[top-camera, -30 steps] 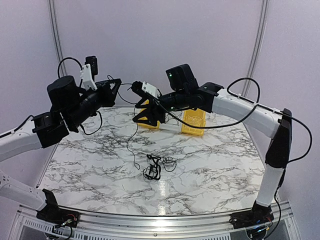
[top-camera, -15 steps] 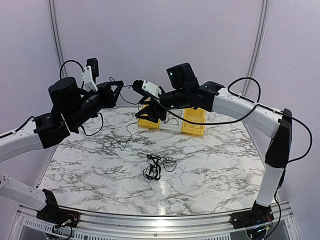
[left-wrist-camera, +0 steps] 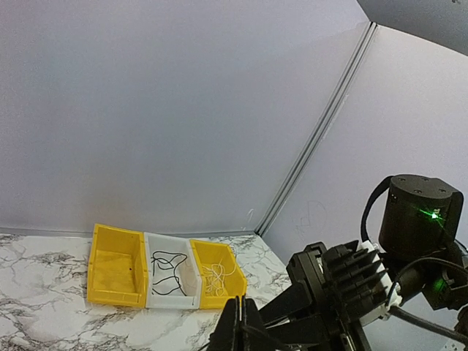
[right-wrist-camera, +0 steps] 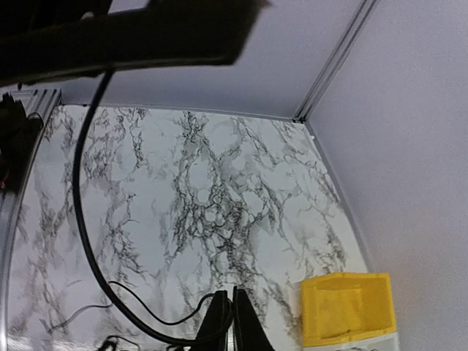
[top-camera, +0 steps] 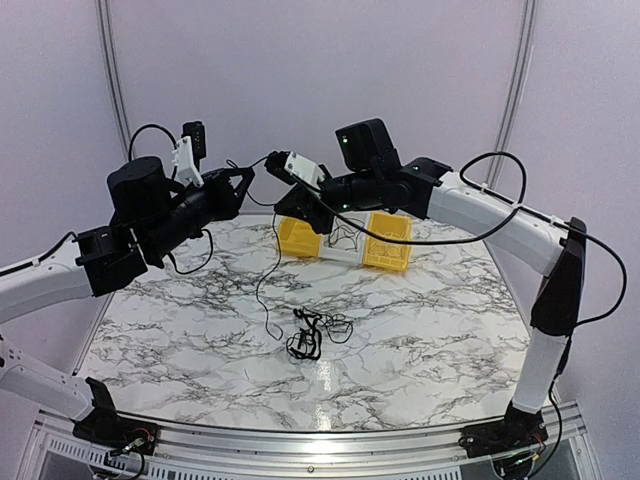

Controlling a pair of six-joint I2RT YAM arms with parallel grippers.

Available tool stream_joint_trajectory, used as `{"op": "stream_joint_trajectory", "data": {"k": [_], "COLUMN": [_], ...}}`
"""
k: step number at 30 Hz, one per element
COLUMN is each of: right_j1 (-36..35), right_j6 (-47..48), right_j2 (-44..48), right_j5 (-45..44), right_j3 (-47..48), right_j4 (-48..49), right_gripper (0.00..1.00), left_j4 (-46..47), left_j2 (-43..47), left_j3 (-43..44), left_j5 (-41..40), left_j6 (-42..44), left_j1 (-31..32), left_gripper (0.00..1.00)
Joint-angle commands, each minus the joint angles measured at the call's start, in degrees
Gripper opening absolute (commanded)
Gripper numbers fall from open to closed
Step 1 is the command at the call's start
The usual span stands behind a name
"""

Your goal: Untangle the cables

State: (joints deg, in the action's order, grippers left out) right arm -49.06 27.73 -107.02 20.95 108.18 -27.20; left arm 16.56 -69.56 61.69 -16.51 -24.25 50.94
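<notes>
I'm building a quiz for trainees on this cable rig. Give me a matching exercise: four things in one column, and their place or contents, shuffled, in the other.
1 white bin
2 right-hand yellow bin
3 black tangle
4 hanging black strand

a lies on the marble table
b holds a whitish cable
c dangles in the air above the table
d holds a black cable

Pairs: 1-d, 2-b, 3-a, 4-c

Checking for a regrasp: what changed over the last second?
The right hand rose slightly and snapped shut, apparently on the black strand. The left hand kept holding that strand, barely shifting. The cable knot on the table and the bins did not move.
</notes>
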Motion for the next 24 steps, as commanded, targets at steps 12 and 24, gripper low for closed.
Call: {"op": "stream_joint_trajectory", "data": {"k": [12,24], "right_j1": [5.4,13.7], "right_j6": [1.5,3.7], "right_j2": [-1.3,-19.2], "right_j5": [-2.6,-7.6], "right_j3": [-0.3,17.2], "right_j4": [5.7,13.3], "right_gripper": [0.0,0.0], "left_j4": [1.9,-1.3], "left_j2": [7.1,18.5], "left_j3": [-11.9,-25.6], "left_j5": [-7.8,-10.5], "left_j6": [-0.5,-3.8], "left_j1": [-0.3,-0.3], "left_gripper": [0.6,0.61]}}
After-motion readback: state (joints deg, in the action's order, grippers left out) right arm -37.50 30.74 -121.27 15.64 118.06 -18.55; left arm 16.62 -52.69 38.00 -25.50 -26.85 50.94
